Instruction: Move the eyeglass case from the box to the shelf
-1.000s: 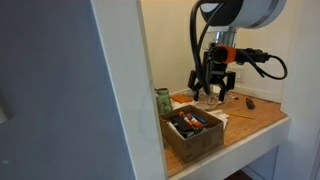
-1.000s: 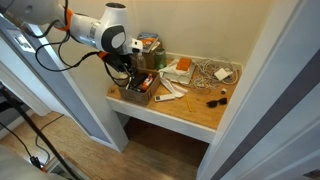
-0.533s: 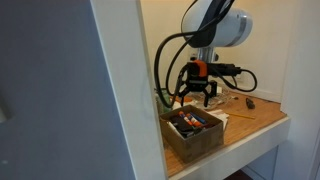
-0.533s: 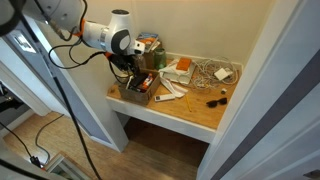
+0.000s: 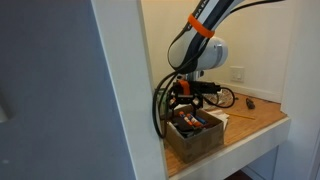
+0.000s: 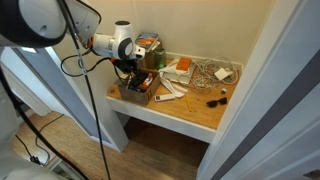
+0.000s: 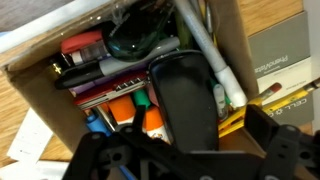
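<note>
Claw [image 7: 185, 150] spread over eyeglass case [image 7: 185, 95] in box [image 7: 30, 100], wooden shelf [image 5: 260, 118], white alcove.

I face a narrow white-walled alcove [image 6: 250, 40]. Its plain back wall [image 5: 260, 35] is lit a warm cream in an exterior view. A light-brown wooden shelf [image 6: 195, 118] with a thick white front edge spans it from side wall to side wall, with open space beneath. A white upright frame [image 5: 128, 90] edges the opening, beside a flat blue-grey panel [image 5: 50, 90]. A small white wall plate [image 5: 238, 74] sits low on the back wall. Below me lies a brown wood-plank floor [image 6: 160, 160].
</note>
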You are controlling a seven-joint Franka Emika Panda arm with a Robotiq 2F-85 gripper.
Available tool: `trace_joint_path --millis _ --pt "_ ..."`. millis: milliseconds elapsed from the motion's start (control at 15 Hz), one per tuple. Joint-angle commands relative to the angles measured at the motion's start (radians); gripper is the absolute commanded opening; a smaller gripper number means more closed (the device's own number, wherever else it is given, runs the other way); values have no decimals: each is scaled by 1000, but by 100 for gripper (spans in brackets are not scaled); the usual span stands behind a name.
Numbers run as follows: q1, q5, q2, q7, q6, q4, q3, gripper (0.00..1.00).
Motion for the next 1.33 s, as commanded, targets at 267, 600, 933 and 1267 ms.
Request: trace_joint_path --millis 267,600,933,1267 --pt "54 -18 143 28 12 133 -62 100" --pt "60 -13 183 22 9 172 -72 100" --pt "64 -10 208 25 5 198 -76 100" --pt "60 0 225 15 7 217 -67 95"
